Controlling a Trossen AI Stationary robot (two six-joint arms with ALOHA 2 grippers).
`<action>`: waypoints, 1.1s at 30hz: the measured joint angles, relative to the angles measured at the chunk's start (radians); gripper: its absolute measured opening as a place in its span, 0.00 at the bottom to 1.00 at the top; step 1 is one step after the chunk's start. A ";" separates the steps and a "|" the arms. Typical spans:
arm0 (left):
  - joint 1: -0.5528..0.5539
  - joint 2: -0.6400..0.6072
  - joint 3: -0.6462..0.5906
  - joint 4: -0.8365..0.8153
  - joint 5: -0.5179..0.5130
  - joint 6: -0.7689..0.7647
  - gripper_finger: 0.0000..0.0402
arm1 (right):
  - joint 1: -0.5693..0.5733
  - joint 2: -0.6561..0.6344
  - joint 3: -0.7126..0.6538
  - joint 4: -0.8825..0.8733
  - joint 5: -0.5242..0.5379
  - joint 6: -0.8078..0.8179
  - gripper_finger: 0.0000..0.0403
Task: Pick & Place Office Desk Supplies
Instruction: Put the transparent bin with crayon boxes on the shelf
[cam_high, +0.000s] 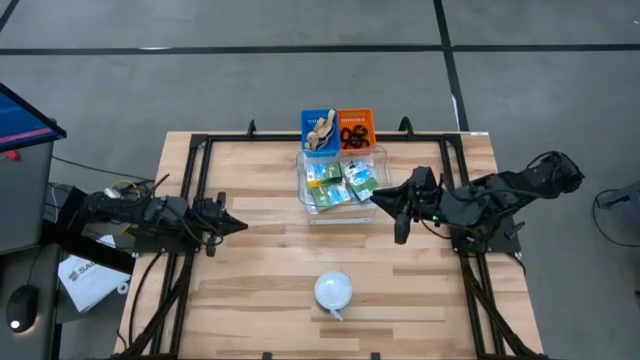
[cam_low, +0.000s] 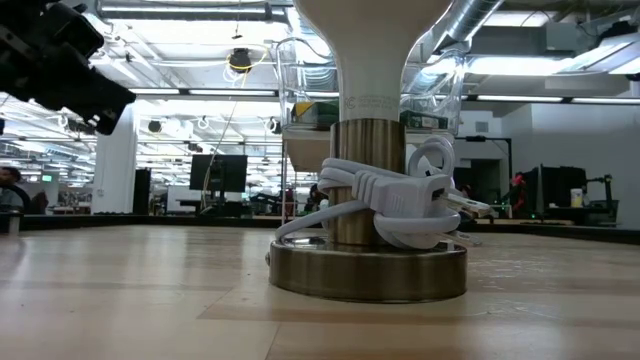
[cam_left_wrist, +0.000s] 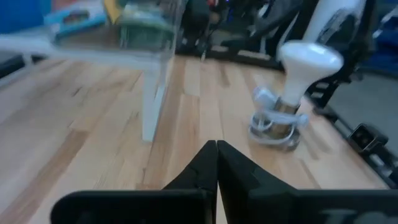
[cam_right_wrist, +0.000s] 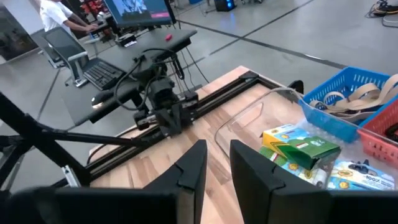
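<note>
- Crayon boxes (cam_high: 340, 183), yellow and green, lie piled in a clear bin (cam_high: 305, 190) at the table's far centre, between the two arms.
- Tan rubber bands (cam_high: 321, 130) fill a blue basket (cam_high: 308, 122) and black rings (cam_high: 353, 133) an orange basket (cam_high: 368, 122), side by side just beyond the bin, at the far edge of the table (cam_high: 260, 280).
- Left tool (cam_high: 238, 226), fingers pressed together and empty, hovers over bare wood well left of the bin.
- Right tool (cam_high: 396, 205) hangs just beside the bin's right wall, its fingers a narrow gap apart, gripping nothing.
- White lamp (cam_high: 333, 292), cord wound round its brass base, stands alone near the front edge; open wood surrounds it.
</note>
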 joint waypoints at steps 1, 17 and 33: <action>0.030 0.000 -0.003 0.021 0.036 0.009 0.00 | 0.004 0.000 0.000 0.001 0.000 0.000 0.17; 0.235 0.002 -0.012 0.055 0.213 0.028 0.00 | 0.072 0.011 0.001 -0.055 -0.006 0.017 0.17; 0.215 0.006 -0.016 0.140 0.279 -0.431 0.01 | -0.070 0.143 -0.118 0.015 -0.373 -0.163 0.17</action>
